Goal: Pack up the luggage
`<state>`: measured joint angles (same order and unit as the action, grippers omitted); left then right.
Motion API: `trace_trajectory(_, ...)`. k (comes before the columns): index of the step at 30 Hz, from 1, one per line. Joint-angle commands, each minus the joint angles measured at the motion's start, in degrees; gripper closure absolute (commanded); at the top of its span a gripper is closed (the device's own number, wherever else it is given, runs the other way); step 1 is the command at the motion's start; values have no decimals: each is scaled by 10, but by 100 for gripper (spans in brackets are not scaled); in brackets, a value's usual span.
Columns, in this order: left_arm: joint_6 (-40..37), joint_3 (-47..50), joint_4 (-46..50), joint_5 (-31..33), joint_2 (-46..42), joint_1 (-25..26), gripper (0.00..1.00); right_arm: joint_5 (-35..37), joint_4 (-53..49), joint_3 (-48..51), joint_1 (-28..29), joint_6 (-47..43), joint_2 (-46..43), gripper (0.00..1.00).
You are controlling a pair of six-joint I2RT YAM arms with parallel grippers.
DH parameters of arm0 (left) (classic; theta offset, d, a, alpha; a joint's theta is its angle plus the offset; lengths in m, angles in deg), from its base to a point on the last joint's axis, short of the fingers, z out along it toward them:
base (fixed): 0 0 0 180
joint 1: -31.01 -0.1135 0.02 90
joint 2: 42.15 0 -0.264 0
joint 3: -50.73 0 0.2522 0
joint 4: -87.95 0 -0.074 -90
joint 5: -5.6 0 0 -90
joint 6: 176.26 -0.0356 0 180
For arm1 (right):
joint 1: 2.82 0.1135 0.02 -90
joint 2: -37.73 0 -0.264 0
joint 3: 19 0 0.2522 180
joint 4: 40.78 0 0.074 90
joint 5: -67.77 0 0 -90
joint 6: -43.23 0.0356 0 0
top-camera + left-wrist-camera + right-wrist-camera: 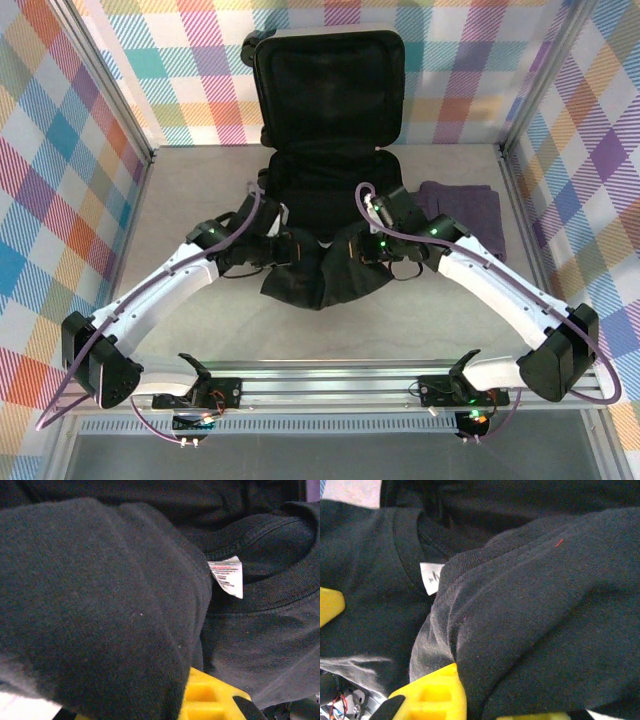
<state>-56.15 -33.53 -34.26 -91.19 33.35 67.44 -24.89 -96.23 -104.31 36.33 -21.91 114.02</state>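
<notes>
luggage (325,90): white hard-shell case, open at the far middle of the desk (190,200); lid upright against the checked back wall (150,60), black-lined base flat, facing the arms.
black shirt (320,275): bunched at the base's near edge, spilling onto the desk between the two arms.
left fingers (210,700): yellow, clenched on a thick fold of the black shirt.
right fingers (437,700): yellow, clenched on another fold of the black shirt.
neck tag (227,575): small, white, inside the shirt's collar.
purple garment (465,215): folded flat on the desk, just right of the luggage base.
</notes>
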Motion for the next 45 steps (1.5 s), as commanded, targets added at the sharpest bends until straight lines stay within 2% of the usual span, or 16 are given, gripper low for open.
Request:
trace_trajectory(1, -33, -56, 24, -10, 24, -16, 100, -6, -3, -43, -16, -27, 11, 100)
trace_trajectory(8, -59, -143, -9, -12, 105, -63, 100, -36, 4, -113, -70, -61, 61, 100)
trace_trajectory(12, -83, -200, -20, 23, 163, -84, 100, -79, 8, -170, -117, -82, 119, 100)
trace_trajectory(17, -98, -268, -47, 11, 240, -107, 100, -107, -12, -255, -151, -114, 210, 100)
trace_trajectory(23, -94, -303, -86, 9, 322, -120, 100, -130, -9, -302, -185, -119, 302, 100)
trace_trajectory(33, -88, -298, -162, 16, 415, -142, 100, -164, -2, -361, -212, -121, 424, 100)
trace_trajectory(36, -86, -304, -155, 22, 431, -149, 100, -156, -7, -374, -215, -118, 449, 97)
trace_trajectory(38, -86, -306, -149, 25, 437, -154, 100, -153, -8, -379, -217, -114, 461, 90)
trace_trajectory(41, -87, -317, -127, 30, 445, -159, 72, -137, -18, -392, -220, -111, 475, 76)
trace_trajectory(43, -90, -332, -103, 37, 448, -160, 58, -127, -27, -400, -220, -113, 476, 70)
trace_trajectory(45, -96, -341, -86, 43, 442, -160, 47, -115, -31, -399, -221, -115, 467, 62)
